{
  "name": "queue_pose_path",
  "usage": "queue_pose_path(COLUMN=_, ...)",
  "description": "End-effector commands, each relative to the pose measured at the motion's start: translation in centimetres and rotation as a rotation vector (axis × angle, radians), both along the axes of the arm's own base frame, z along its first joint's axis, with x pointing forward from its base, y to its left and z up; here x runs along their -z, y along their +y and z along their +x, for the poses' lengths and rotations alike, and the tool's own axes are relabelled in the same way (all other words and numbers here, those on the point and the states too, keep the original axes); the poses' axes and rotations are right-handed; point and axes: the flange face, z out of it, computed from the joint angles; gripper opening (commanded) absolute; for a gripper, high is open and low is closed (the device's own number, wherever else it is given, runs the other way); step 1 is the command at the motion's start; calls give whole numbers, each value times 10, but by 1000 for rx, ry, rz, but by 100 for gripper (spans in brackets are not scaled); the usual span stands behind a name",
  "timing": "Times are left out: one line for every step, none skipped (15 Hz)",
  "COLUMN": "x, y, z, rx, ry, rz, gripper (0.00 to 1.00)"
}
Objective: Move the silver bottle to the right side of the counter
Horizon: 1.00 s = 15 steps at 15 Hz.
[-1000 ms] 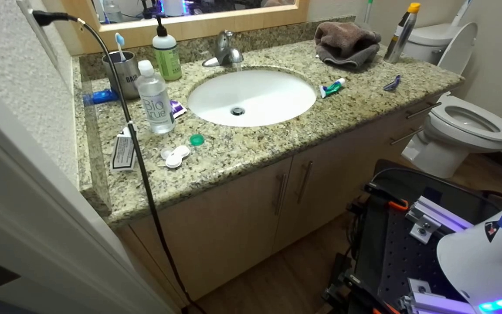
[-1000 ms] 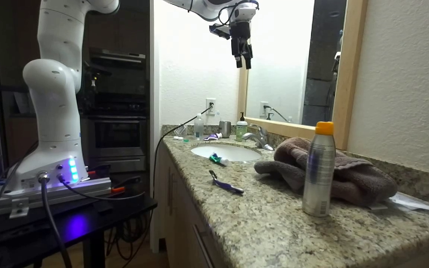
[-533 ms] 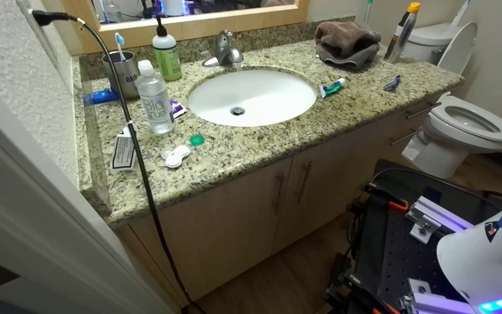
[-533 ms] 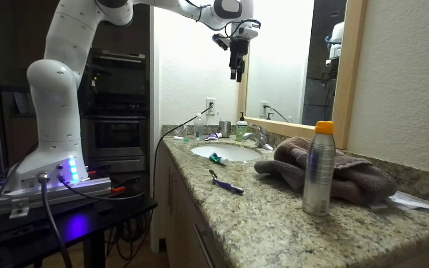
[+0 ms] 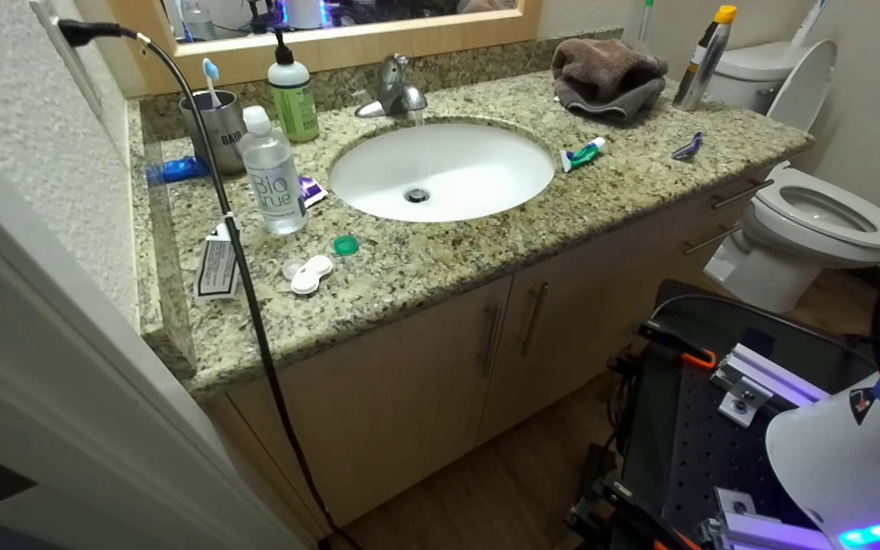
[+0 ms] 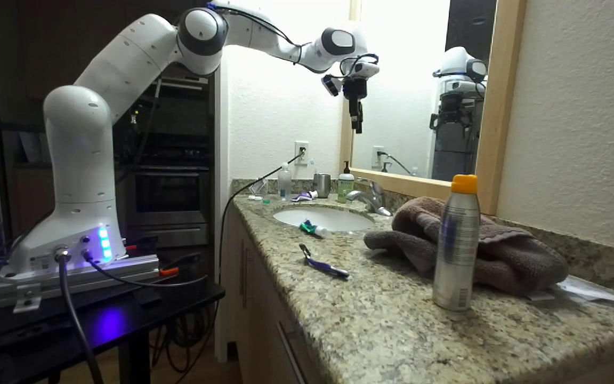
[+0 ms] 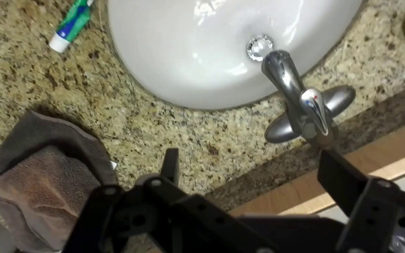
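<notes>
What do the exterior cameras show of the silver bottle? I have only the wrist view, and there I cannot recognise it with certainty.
Observer: In both exterior views the silver bottle stands upright on the counter.
Operator: Near which end does it stand?
Observer: In an exterior view, it is near the end beside the toilet.
Operator: And do I hang low or high?
Observer: High: in an exterior view the gripper hangs above the level of the faucet.

The orange-capped silver bottle stands upright on the speckled counter.
</notes>
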Motion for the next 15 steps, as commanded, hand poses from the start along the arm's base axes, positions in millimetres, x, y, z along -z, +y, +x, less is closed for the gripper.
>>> queue_pose_path(x=5, y=-7, z=5, rx=20, ry=-9, rz=-18, gripper=100)
queue_pose_path(x=11, y=-13, z=10, rx=34, ry=-11, rz=-30, gripper=100)
queue_pose_path(x=16, y=-18, z=13, rx=41, ry=-12, rz=-38, gripper=100)
queue_pose_path(x=19, y=-21, z=15, rx=44, ry=-14, rz=-44, gripper=100)
queue_pose_path(x=26, y=-20, z=16, rx=42, ry=-4, rz=-53, gripper=100)
queue_pose_path(x=33, y=-19, z=18, rx=47, ry=7, rz=-60, gripper=100)
queue_pose_path(x=42, y=-16, z=19, rx=38, ry=26, rz=-52, gripper=100)
queue_pose_path(x=50, y=-12, z=19, rx=31, ry=48, rz=-22, gripper=100)
queue_pose_path(x=58, y=-9, z=20, rx=23, ry=57, rz=-1, gripper=100)
queue_pose_path(x=65, y=-9, z=21, rx=26, ry=72, rz=-4, gripper=100)
queue_pose_path(x=75, y=-7, z=22, rx=20, ry=88, rz=7, gripper=100)
queue_pose_path(x=83, y=-4, z=23, rx=20, ry=107, rz=19, gripper=100)
queue_pose_path(x=90, y=-2, z=24, rx=19, ry=117, rz=23, gripper=100)
queue_pose_path(x=98, y=-1, z=25, rx=24, ry=126, rz=23, gripper=100)
queue_pose_path(x=104, y=1, z=25, rx=19, ry=140, rz=35, gripper=100)
